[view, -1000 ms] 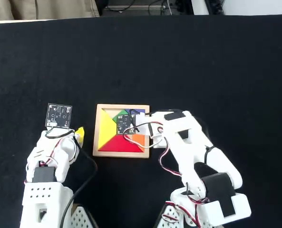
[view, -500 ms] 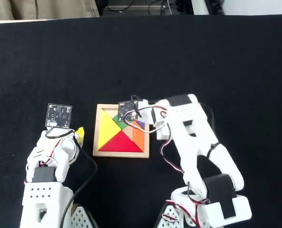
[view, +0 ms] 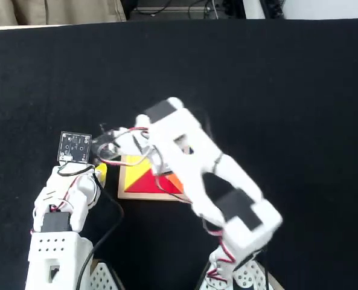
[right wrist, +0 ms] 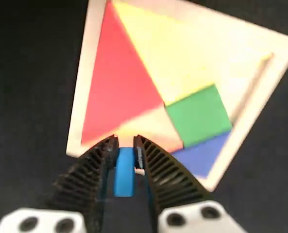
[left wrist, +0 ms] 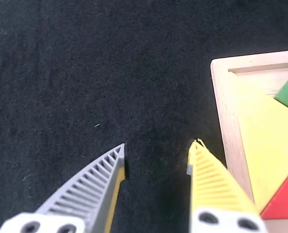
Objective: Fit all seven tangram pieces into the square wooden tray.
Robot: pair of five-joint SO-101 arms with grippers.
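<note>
**A blue piece pinched tight above the tray**

Close up, the right jaws are clamped on a blue piece (right wrist: 125,170). I see just its thin edge, so I cannot tell its shape. It looks like painted wood: hard, flat and smooth. I think it is light and will not bend or break. The shiny paint could let it slide, though. Pinching its two flat sides near the middle seems the safest hold, and that is how the ribbed black jaws grip it. It hangs above the rim of the square wooden tray (right wrist: 81,87).

The tray is pale bare wood with a raised rim. Inside lie a big red triangle (right wrist: 117,87), a big yellow triangle (right wrist: 177,53), a green square (right wrist: 198,115), a darker blue piece (right wrist: 202,153) and a pale orange piece (right wrist: 148,128). All are flat with straight edges, packed side by side.

Just beside the tray, the left jaws hang spread apart with nothing between them. One is grey and one is yellow.

The surface (left wrist: 61,73) is fuzzy black cloth that runs far behind the tray.
</note>
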